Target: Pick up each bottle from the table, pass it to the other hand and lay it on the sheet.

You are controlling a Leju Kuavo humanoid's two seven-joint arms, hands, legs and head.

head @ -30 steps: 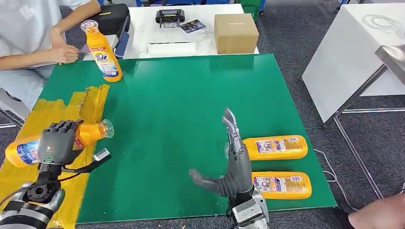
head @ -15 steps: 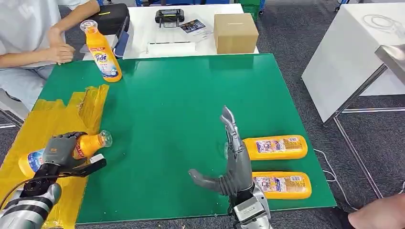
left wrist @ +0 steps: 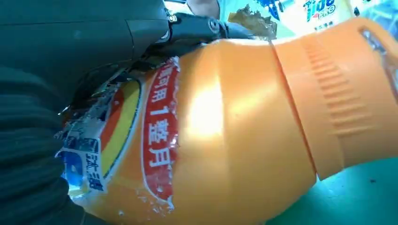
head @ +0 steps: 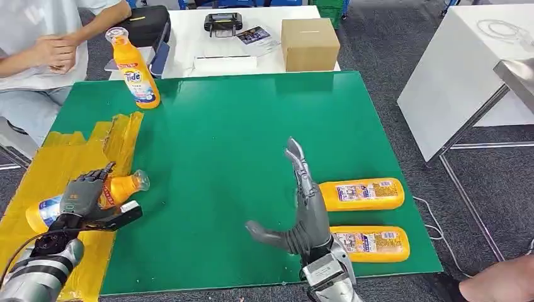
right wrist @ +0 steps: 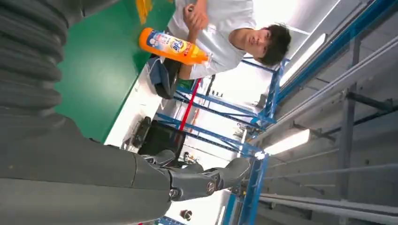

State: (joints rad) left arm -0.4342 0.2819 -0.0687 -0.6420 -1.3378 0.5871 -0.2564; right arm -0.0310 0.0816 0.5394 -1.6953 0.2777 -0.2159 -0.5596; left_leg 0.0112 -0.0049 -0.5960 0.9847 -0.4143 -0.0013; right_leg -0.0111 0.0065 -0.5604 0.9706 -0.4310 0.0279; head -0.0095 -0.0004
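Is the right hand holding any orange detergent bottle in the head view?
No, the right hand stands upright with fingers spread and nothing in it, beside the two orange detergent bottles lying flat on the green table.

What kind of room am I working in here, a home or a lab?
Most likely a lab or workshop: grey carpet floor, plain white work tables, and blue metal racking under strip lights, with a person seated at the green table.

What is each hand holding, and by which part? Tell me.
The left hand is letting go of a bottle at its upper body, just below the neck, fingers opening over the label. The right hand holds nothing, fingers straight.
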